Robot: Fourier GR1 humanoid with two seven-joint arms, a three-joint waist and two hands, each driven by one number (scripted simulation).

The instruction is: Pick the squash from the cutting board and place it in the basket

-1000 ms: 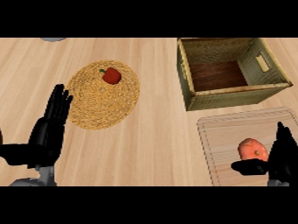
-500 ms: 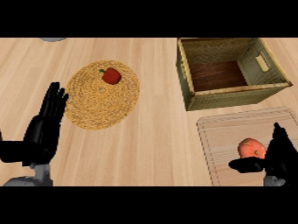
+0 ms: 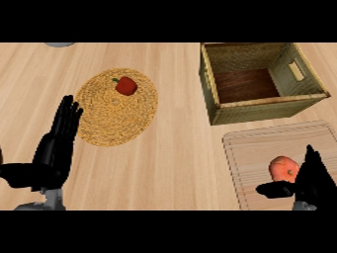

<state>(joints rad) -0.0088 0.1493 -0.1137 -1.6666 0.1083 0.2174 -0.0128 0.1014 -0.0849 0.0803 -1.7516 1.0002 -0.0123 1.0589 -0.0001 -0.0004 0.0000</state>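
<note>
Orange squash (image 3: 281, 168) lies just left of the right hand's (image 3: 318, 188) straight, spread fingers (image 3: 311, 159), ungripped; left hand (image 3: 51, 158) rests open.

Orange squash (image 3: 282, 168) lies on pale cutting board (image 3: 273, 143), near right, w/ open woven basket (image 3: 266, 111) upright just beyond.

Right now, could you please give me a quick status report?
Right hand open beside squash, not gripping. Left hand open, resting at left. Squash on cutting board; basket just beyond, nothing between.
</note>
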